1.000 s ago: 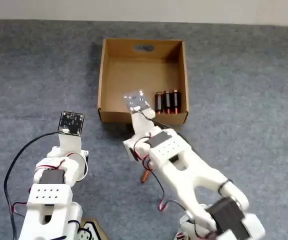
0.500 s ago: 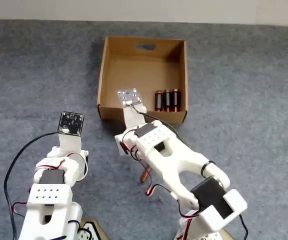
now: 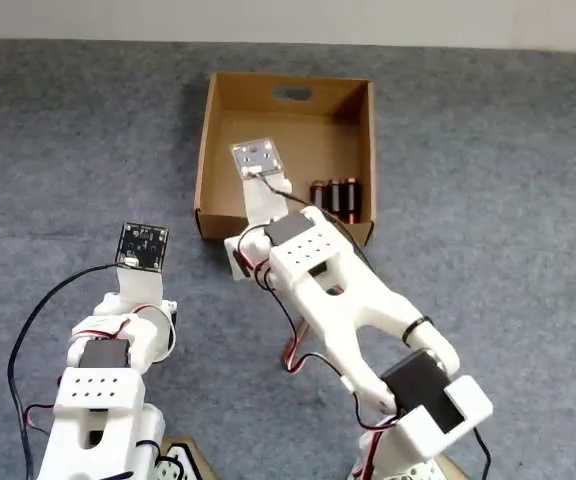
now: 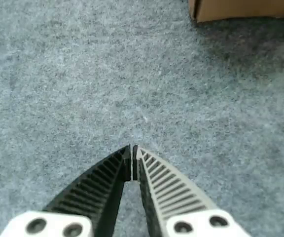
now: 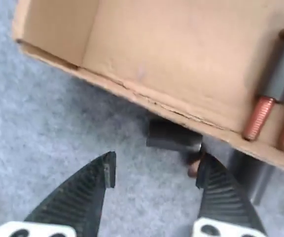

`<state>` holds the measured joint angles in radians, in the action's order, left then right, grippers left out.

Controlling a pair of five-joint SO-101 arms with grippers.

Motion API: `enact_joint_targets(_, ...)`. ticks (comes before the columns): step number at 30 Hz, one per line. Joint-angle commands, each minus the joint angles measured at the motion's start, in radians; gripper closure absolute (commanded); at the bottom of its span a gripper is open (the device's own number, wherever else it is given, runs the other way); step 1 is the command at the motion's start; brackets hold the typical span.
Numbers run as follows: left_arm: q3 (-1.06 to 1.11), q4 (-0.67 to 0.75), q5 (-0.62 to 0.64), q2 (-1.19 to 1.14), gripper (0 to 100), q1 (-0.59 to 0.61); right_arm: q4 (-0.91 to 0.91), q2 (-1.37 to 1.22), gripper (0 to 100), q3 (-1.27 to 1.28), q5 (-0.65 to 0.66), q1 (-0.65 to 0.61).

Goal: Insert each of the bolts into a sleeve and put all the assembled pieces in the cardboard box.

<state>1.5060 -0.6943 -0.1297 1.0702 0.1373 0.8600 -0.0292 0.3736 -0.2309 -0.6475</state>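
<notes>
Since a second ago, the right arm (image 3: 333, 290) has swung toward 12 o'clock, carrying its wrist camera (image 3: 255, 157) from the near wall of the cardboard box (image 3: 201, 150) to a spot above the box floor, and its elbow has moved toward 11 o'clock; the left arm (image 3: 118, 340) has kept its place at 8 o'clock on the grey carpet (image 3: 488, 150). In the high view we see the box at 12 o'clock with three assembled pieces (image 3: 334, 200) lying side by side in its 5 o'clock corner, against the near wall. Through the right wrist camera we see the right gripper (image 5: 157, 170) with its fingers (image 5: 95, 185) spread wide and holding nothing. Beyond them a dark sleeve (image 5: 171, 136) lies on the carpet just outside the box wall (image 5: 112, 81). A small copper-coloured bit shows at one end of the sleeve, and we cannot tell whether it is a bolt seated in it. Over that wall, inside the box, we see the assembled pieces (image 5: 275, 89), grey sleeves with copper threaded ends sticking out. The left gripper (image 4: 132, 153) hangs over bare carpet (image 4: 83, 74), its ribbed fingers (image 4: 107, 177) pressed together at the tips and gripping nothing, with a corner of the box (image 4: 240, 10) well ahead of it.
</notes>
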Motion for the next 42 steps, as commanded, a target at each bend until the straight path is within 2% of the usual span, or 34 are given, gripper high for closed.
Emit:
enact_joint_targets(1, -0.005, 0.015, -0.006, 0.005, 96, -0.010, -0.058, 0.004, 74.2, 0.027, -0.002, 0.013)
enact_joint_targets(5, -0.005, 0.015, -0.006, 0.005, 96, -0.010, -0.093, 0.004, 74.2, 0.068, -0.002, 0.015)
enact_joint_targets(14, -0.005, 0.015, -0.006, 0.005, 96, -0.010, -0.097, 0.004, 74.2, 0.070, 0.002, 0.104)
enact_joint_targets(23, -0.005, 0.015, -0.006, 0.005, 96, -0.010, -0.099, 0.004, 74.2, 0.067, 0.002, 0.025)
enact_joint_targets(27, -0.005, 0.015, -0.006, 0.005, 96, -0.010, -0.099, 0.002, 74.2, 0.067, 0.008, 0.031)
enact_joint_targets(30, -0.005, 0.015, -0.006, 0.005, 96, -0.010, -0.099, 0.002, 74.2, 0.067, 0.068, 0.036)
enact_joint_targets(42, -0.005, 0.015, -0.006, 0.005, 96, -0.010, -0.142, -0.018, 74.2, 0.088, 0.072, 0.035)
